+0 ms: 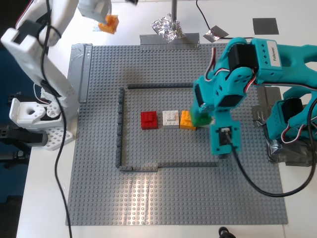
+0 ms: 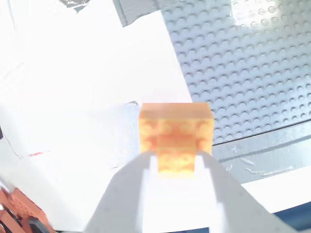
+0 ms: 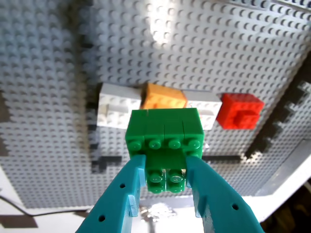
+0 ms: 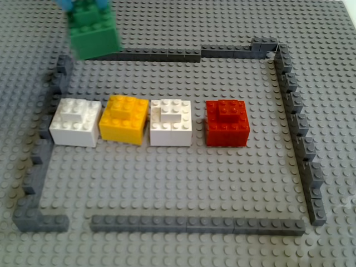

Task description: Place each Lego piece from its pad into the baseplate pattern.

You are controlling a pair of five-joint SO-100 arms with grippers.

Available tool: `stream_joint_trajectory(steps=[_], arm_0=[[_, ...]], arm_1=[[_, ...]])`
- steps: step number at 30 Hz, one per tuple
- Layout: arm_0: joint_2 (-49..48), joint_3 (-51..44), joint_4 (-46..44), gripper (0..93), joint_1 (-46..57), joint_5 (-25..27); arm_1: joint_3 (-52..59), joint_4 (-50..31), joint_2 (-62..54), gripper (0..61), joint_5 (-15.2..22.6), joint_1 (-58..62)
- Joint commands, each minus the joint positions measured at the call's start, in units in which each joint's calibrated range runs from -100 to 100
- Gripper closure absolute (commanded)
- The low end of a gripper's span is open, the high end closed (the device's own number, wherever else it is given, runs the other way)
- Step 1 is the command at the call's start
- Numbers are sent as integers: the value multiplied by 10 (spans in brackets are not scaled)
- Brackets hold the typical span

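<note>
Two claws are each closed on a brick. Our first claw (image 3: 165, 182), teal, pinches the green brick (image 3: 164, 133) by its smaller raised block, and in the exterior view it hangs over the baseplate (image 1: 148, 198) at the right end of the brick row, the green brick (image 1: 200, 119) just beside the yellow brick (image 1: 187, 120). In the other view the green brick (image 4: 93, 30) floats above the dark outline strip (image 4: 167, 54), clear of the studs. Inside that outline sit four bricks in a row: white (image 4: 75, 121), yellow (image 4: 123, 118), white (image 4: 171, 121) and red (image 4: 227, 121); the red one stands slightly apart from the rest. Our second claw (image 2: 177, 170), white, grips the orange brick (image 2: 176, 133) by its raised block; in the exterior view that brick (image 1: 109, 23) is held up over the bench (image 1: 129, 25) beyond the baseplate's top left corner. One dark pad (image 1: 265, 25) lies on the bench at the exterior view's top right, with crumpled foil (image 1: 167, 27) near the top middle.
</note>
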Motion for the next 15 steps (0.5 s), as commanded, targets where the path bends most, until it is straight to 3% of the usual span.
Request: stream_joint_trajectory(steps=[1, 6, 15], arm_0=[[34, -50, -20, 927, -4, -3], [89, -97, -21, 927, -14, -3], [157, -150, -21, 927, -16, -3]], arm_1=[[85, 60, -163, 612, -40, 67], [207, 105, -244, 612, -82, 185], [314, 95, -246, 612, -83, 420]])
